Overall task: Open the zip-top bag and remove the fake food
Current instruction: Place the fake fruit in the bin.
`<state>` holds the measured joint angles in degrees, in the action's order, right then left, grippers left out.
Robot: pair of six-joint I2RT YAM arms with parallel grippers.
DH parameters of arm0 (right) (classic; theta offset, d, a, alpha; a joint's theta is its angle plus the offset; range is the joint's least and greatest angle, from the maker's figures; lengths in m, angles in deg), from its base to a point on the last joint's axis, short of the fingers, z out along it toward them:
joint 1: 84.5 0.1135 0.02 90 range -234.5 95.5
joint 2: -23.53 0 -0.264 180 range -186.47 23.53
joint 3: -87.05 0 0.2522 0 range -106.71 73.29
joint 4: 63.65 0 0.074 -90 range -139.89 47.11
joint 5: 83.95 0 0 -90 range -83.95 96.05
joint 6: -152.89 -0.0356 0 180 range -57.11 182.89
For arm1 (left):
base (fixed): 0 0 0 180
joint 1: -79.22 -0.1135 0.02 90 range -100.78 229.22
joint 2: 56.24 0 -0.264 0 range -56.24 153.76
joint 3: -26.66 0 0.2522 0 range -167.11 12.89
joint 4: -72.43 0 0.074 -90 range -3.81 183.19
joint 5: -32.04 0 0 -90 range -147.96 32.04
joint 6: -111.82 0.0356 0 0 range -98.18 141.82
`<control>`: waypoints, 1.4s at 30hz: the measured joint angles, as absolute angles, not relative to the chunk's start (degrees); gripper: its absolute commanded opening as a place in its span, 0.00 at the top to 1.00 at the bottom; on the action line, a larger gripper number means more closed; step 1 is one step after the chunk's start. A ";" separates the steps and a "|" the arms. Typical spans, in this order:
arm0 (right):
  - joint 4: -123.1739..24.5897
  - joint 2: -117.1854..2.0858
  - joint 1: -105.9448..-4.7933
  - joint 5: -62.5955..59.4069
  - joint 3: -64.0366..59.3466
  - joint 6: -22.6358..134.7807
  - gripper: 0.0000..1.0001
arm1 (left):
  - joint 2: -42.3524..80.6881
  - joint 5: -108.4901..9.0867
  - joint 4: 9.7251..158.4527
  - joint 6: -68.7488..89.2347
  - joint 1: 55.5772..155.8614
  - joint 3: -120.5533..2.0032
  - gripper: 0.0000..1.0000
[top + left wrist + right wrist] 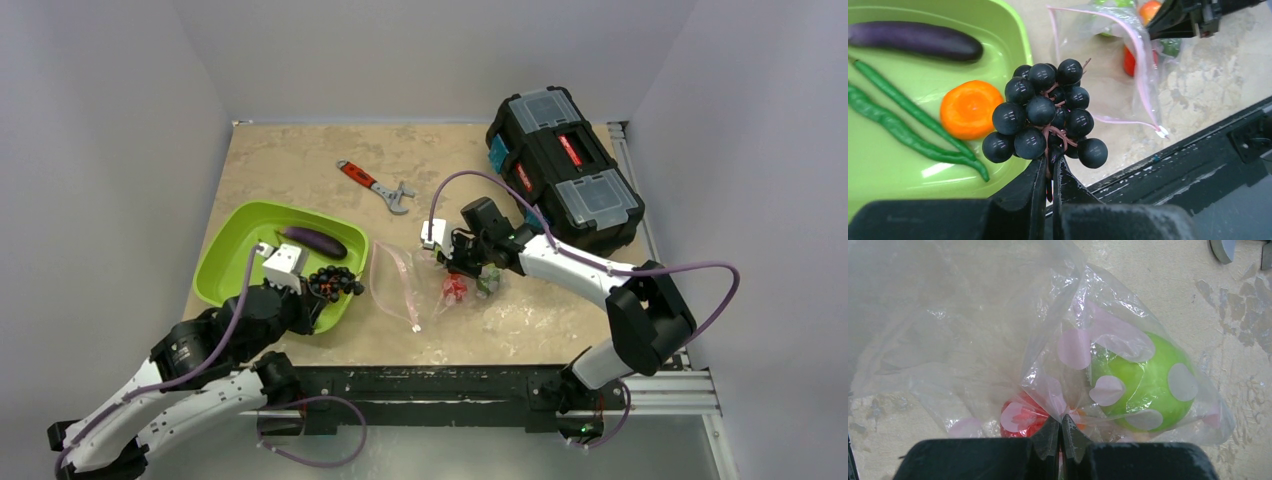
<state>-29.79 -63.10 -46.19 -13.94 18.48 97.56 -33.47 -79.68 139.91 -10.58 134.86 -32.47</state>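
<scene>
My left gripper (1049, 165) is shut on the stem of a bunch of dark fake grapes (1048, 107) and holds it over the near right corner of the green tray (1013, 30). The tray holds a purple eggplant (913, 41), green pods (898, 125) and an orange slice (970, 109). The clear zip-top bag (400, 285) lies right of the tray, its pink zip strip (1143, 80) open toward it. My right gripper (1060, 427) is shut on a pinch of the bag's plastic (998, 340). A green round piece (1143, 380) and a red piece (1023, 417) are inside the bag.
A red-handled wrench (375, 185) lies on the table behind the bag. A black toolbox (562, 165) stands at the back right. The table's front edge and black rail (440, 380) run just below the tray and the bag.
</scene>
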 measured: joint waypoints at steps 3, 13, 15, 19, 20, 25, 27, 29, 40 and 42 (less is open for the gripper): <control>-29.79 -63.10 -46.19 -13.94 18.48 97.58 1.00 | -34.65 -82.98 143.27 -10.60 134.86 -33.19 1.00; -29.77 -63.25 -46.19 -13.94 18.48 97.78 1.00 | -35.66 -93.08 146.94 -10.58 134.83 -33.48 1.00; -29.77 -63.32 -46.19 -13.94 18.48 97.83 1.00 | -35.66 -94.87 147.18 -10.58 134.83 -33.48 1.00; -29.75 -63.47 -46.19 -13.94 18.48 97.85 1.00 | -35.53 -97.56 147.12 -10.58 134.79 -33.48 1.00; -29.75 -63.47 -46.19 -13.96 18.48 97.85 1.00 | -35.44 -97.95 147.10 -10.56 134.75 -33.48 1.00; -29.72 -63.47 -46.19 -13.96 18.46 97.87 1.00 | -33.12 -98.85 146.31 -10.08 133.55 -33.45 1.00; -29.72 -63.47 -46.19 -13.96 18.46 97.87 1.00 | -31.79 -98.65 145.35 -9.84 132.41 -33.34 1.00; -29.72 -63.47 -46.19 -13.96 18.46 97.85 1.00 | -30.72 -97.71 143.97 -8.98 130.38 -32.99 1.00; -29.72 -63.47 -46.19 -13.96 18.46 97.87 1.00 | -29.76 -87.76 137.65 -6.43 116.17 -30.26 1.00; -29.72 -63.47 -46.19 -13.96 18.46 97.87 1.00 | -29.08 -86.80 137.04 -6.45 114.99 -30.26 1.00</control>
<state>-29.72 -63.47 -46.19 -13.96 18.46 97.87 -29.08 -86.80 137.04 -6.45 114.99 -30.26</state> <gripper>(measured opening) 0.004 0.033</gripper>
